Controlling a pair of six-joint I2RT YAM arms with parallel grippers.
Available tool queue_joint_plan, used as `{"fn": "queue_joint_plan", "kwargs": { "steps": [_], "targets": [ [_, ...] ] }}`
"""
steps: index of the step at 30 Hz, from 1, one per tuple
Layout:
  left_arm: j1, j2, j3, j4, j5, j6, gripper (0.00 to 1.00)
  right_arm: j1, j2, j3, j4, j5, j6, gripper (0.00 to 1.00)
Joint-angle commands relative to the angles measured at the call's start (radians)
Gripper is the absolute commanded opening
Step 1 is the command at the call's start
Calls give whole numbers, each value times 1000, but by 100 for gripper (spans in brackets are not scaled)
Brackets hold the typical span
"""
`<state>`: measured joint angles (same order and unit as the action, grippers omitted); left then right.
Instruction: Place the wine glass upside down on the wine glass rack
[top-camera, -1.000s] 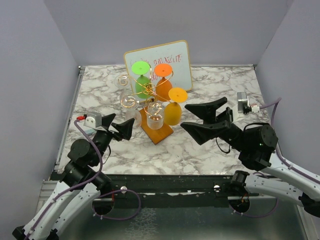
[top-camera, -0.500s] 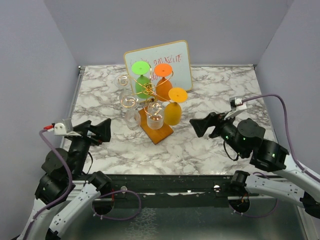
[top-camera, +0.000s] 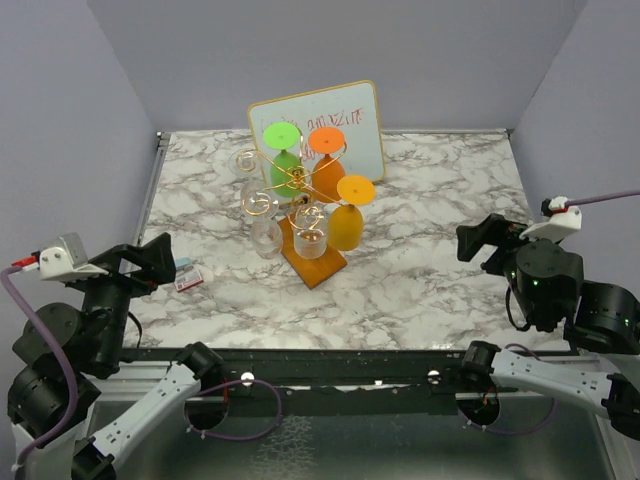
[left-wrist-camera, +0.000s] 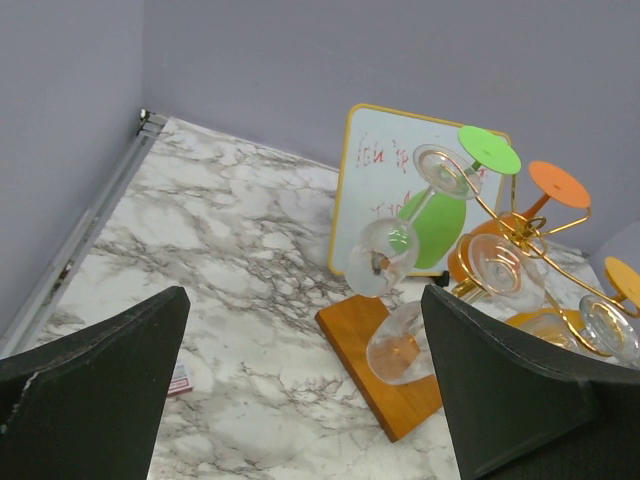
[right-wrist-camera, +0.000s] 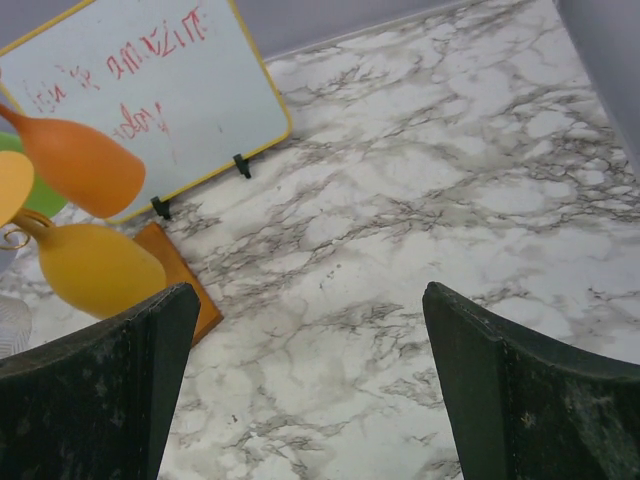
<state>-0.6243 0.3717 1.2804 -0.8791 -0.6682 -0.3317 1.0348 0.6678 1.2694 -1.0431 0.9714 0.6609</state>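
Left tool (left-wrist-camera: 303, 300), right tool (right-wrist-camera: 310, 292) spread, empty (clear of rack (top-camera: 325, 268)); yellow wine glass (top-camera: 346, 226) foot-up, stem vertical.

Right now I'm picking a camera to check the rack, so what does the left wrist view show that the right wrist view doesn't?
Only left wrist: the green glass foot, clear glasses hung on the gold arms, a small card. Only right wrist: the marble tabletop beyond the whiteboard right edge, up to the side wall. Both: the whiteboard, orange glass and wooden base.
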Motion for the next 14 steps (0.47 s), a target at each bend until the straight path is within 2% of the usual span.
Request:
{"fn": "queue_joint_plan", "kwargs": {
  "steps": [1,6,14],
  "targets": [
    [-3,37,104,-153,-65,96,99,5,-22,43,-97,97,-33,100],
    [-3,62,169,-215,-70,130,99,5,-36,55,-98,71,-68,100],
    [-3,52,155,-215,-60,118,99,5,-77,20,-58,47,-88,100]
  ]
}}
